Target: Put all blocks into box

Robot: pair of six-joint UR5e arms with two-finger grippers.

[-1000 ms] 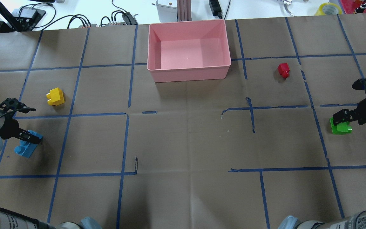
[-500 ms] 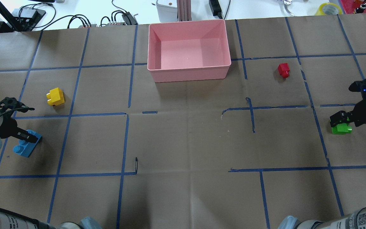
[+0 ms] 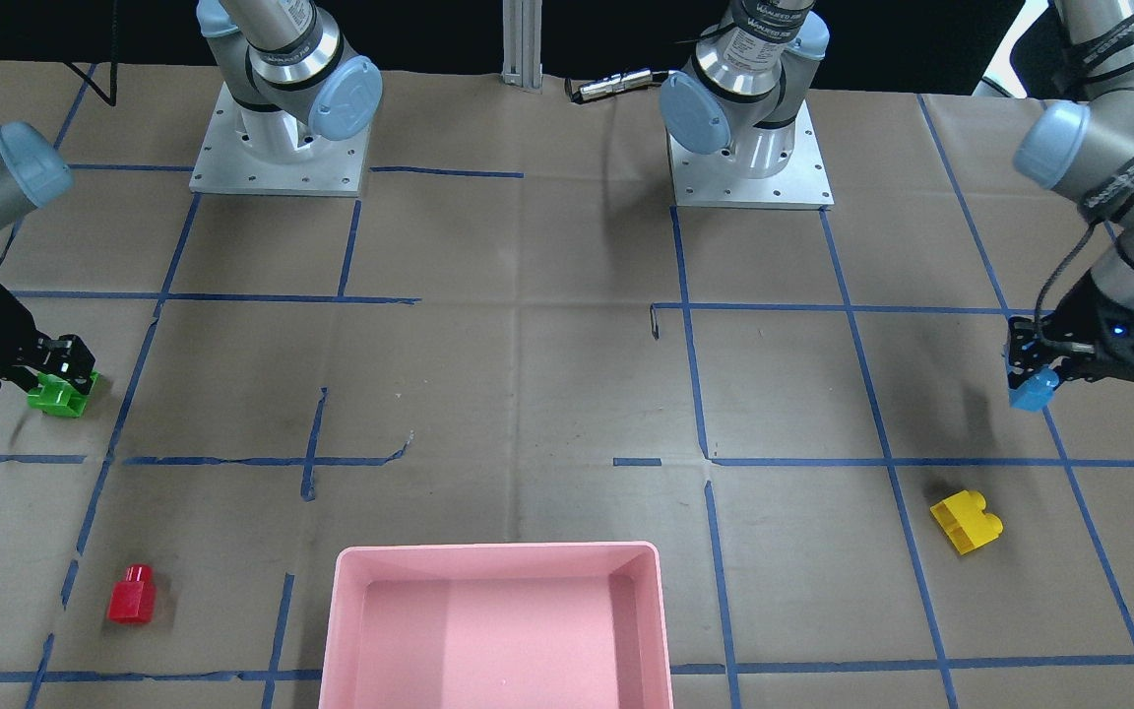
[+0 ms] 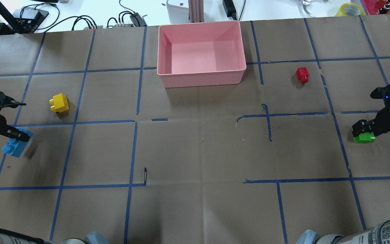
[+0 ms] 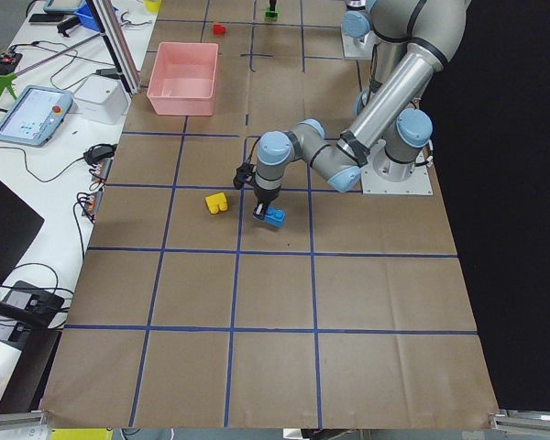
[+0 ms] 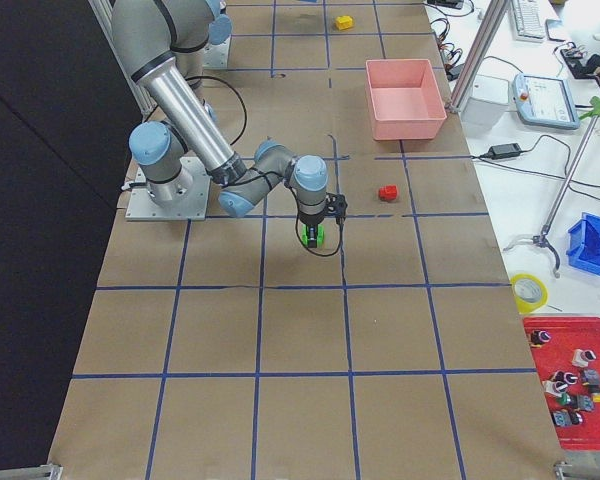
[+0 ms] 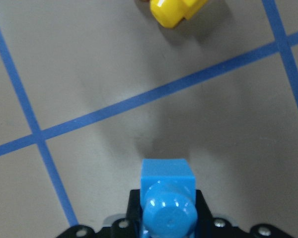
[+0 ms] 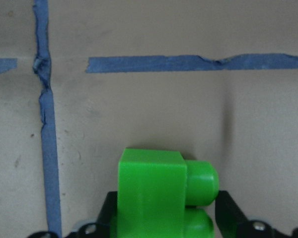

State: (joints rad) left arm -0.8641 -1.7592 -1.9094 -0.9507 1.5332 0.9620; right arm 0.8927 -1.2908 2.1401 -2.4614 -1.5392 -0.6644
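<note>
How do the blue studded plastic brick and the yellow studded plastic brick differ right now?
The blue studded plastic brick is clamped in the left gripper; the yellow studded plastic brick lies free, touched by nothing. The blue one seems lifted, its shadow cast apart on the brown paper; the yellow one rests on it. Both are studded toy bricks on the robot's left side, outside the pink plastic box.
</note>
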